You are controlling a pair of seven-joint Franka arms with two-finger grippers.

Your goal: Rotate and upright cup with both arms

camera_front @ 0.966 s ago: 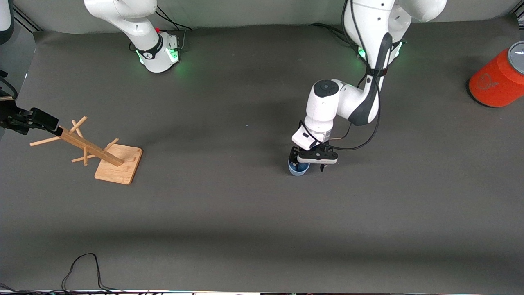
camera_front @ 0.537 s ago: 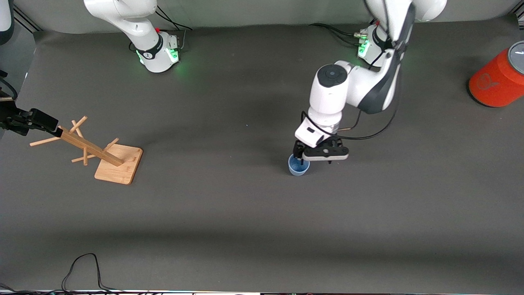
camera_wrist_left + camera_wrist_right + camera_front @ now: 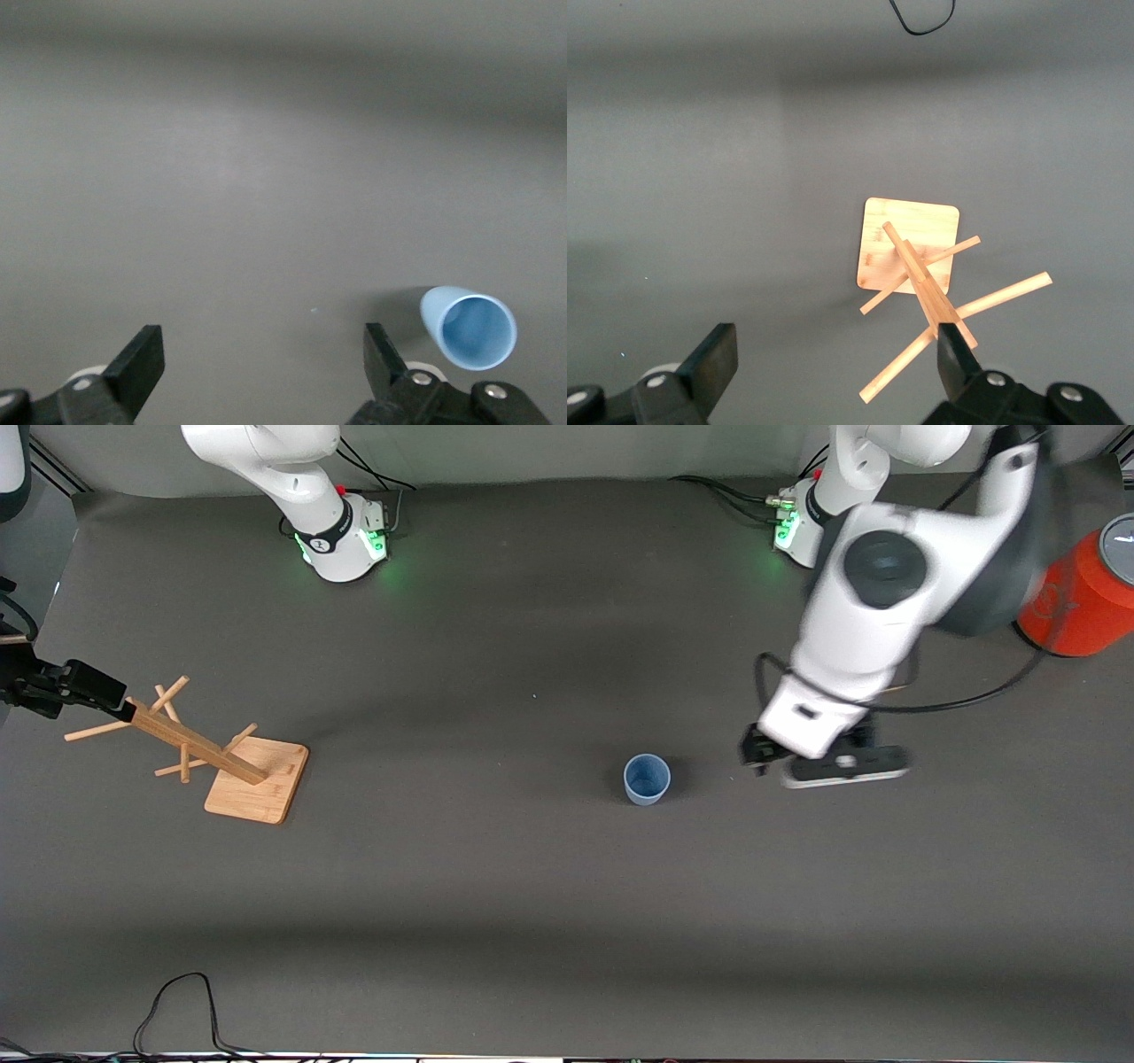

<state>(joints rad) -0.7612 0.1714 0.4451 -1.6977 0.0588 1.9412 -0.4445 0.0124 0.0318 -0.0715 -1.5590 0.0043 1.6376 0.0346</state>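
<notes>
A dark grey table (image 3: 496,886) carries a small light-blue cup (image 3: 647,779), upright near its middle. A wooden rack (image 3: 226,762) stands toward the right arm's end. An orange-red cylinder (image 3: 1081,598) stands at the left arm's end. A black cable (image 3: 177,1001) loops on the near edge.

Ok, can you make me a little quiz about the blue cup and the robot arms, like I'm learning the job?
1. True or false: the cup stands upright with its open mouth facing up.
2. What is the left gripper holding? A) the cup B) nothing C) the wooden rack
3. Fill in: the right gripper hangs open over the ____.

Key
1. True.
2. B. Its jaws are open and it is up over bare table, beside the cup toward the left arm's end.
3. Wooden rack.
</notes>
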